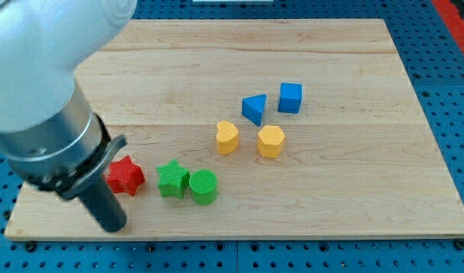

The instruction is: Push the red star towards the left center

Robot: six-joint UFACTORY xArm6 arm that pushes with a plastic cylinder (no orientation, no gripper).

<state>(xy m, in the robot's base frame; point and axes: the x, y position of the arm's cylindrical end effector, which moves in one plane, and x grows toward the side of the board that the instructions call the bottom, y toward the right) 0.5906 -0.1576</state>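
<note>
The red star [125, 176] sits low on the desk [346, 205], toward the view's bottom left, with the arm's bulky housing partly covering its left edge. There are no jaws on this end effector to open or close — just a dark rod, and my tip [113, 226] rests on the wood just below and slightly left of the star, close by; whether it touches I can't tell.

Just to the star's right stand a green star [172, 180] and a green cylinder [204, 187], the two touching each other. Further up the view are a yellow heart [227, 137], a yellow hexagon [271, 141], a blue triangle [254, 108] and a blue cube [290, 98] — well clear.

The star looks small, rigid and light, likely to slide readily on smooth wood. Its points mean an off-centre shove would probably spin it, so I'd press against a notch on its lower right side, driving up and leftward.
</note>
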